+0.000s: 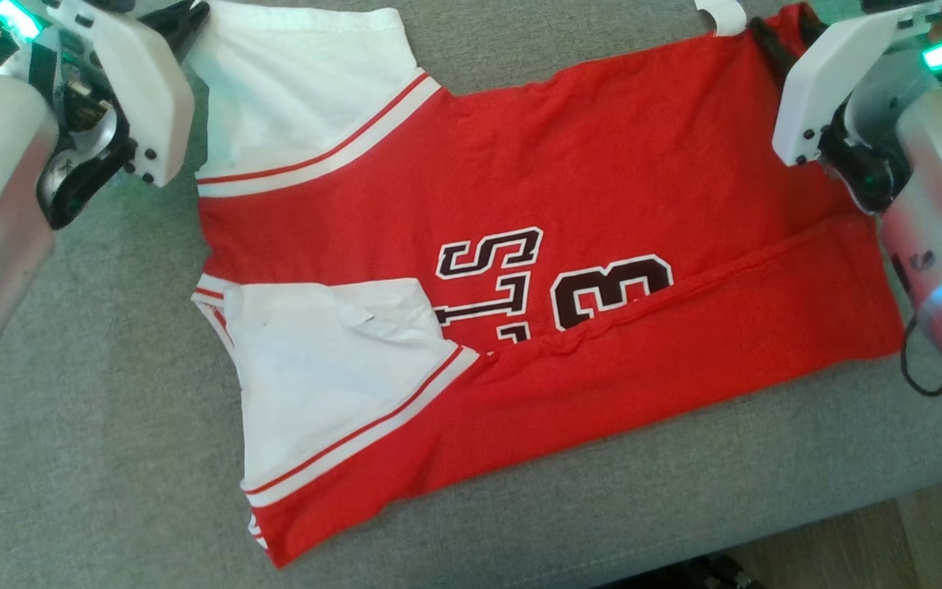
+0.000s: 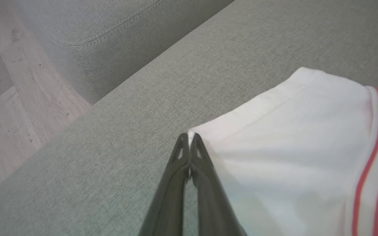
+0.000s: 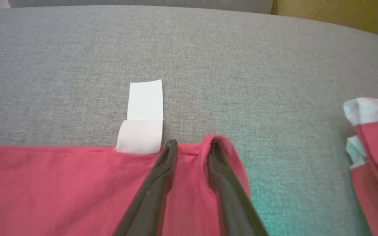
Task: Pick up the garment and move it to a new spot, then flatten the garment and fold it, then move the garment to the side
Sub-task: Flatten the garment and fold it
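Red garment (image 1: 602,164) with white sleeves (image 1: 299,74), red-and-white striped trim (image 1: 324,159), dark maroon lettering (image 1: 610,286) outlined in white; small white label (image 3: 144,114) at its hem; grey woven sofa (image 1: 70,450); pale wood-grain floor (image 2: 8,108); left claw (image 2: 189,137), right claw (image 3: 193,143), both black

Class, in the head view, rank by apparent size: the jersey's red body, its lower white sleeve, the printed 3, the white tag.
Largest to smallest:
red body
lower white sleeve
printed 3
white tag

head above, wrists low over garment (image 1: 569,164)
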